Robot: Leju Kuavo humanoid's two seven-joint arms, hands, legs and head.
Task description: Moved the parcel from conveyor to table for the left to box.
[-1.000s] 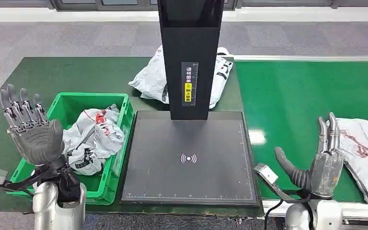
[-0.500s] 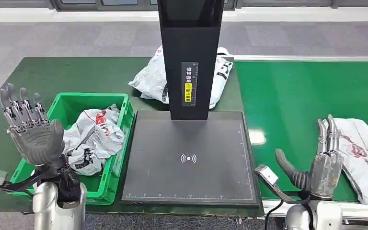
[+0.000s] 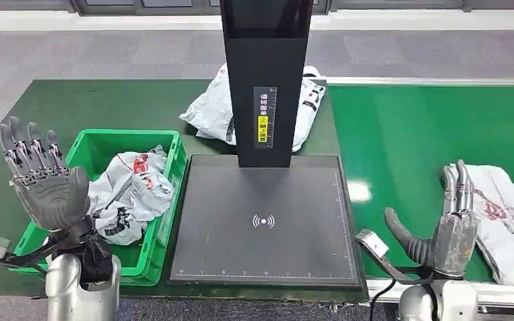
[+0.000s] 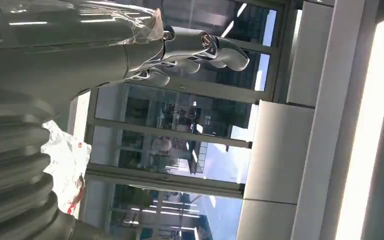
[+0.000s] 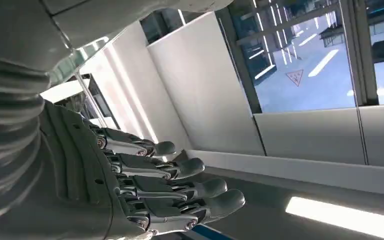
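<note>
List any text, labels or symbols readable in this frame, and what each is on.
Strip label on the black post: a column of characters with a yellow patch, too small to read.
Black pad: a white wireless-wave symbol, no words.
Parcels in the green bin, behind the post and on the conveyor: red and black print, unreadable.
Window in the right wrist view: a red triangle sign, unreadable.

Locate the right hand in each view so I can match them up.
Head view: right hand, lower right, open, upright over the conveyor beside the white parcel.
Right wrist view: right hand, lower left, fingers extended.
Left wrist view: not seen.
Shared landmark: the hand's dark fingers.
</note>
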